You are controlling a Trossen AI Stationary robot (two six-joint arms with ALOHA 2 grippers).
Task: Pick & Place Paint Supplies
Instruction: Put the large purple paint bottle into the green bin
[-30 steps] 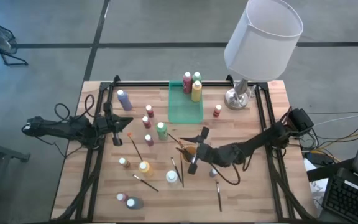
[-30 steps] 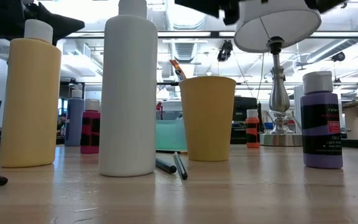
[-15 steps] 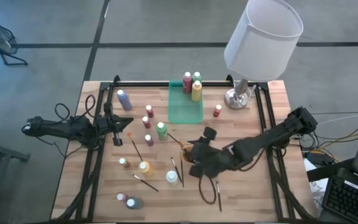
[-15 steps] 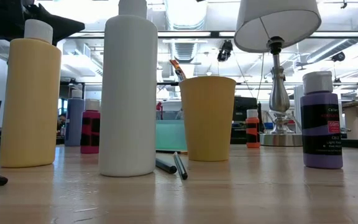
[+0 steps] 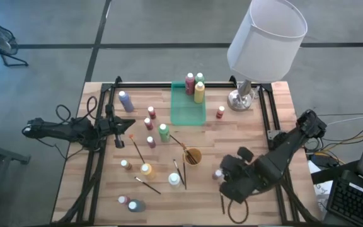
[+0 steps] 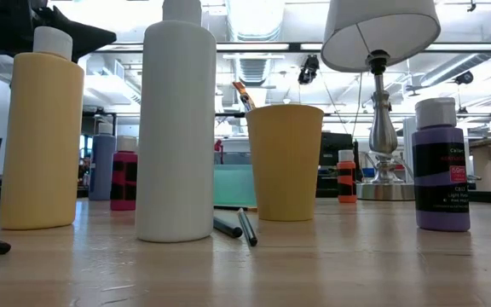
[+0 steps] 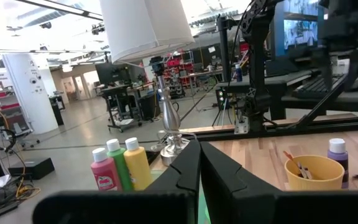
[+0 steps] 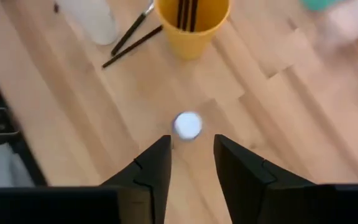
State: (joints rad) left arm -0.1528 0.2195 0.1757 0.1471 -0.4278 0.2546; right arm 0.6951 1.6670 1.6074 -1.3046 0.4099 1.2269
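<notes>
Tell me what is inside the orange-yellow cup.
The orange-yellow cup holds thin dark-handled paintbrushes standing in it; one orange-tipped brush end sticks out above the rim. The cup's wall hides their lower ends and its bottom, so nothing more can be told.

White-shaded lamp [image 5: 266,38] on wooden table [image 5: 282,94], grey floor [image 5: 169,22].

The right tool [image 5: 224,181] has swung away from the yellow cup [image 5: 192,156] toward the worktop's near edge, above the purple bottle [image 8: 187,124], its fingers narrowing.
</notes>
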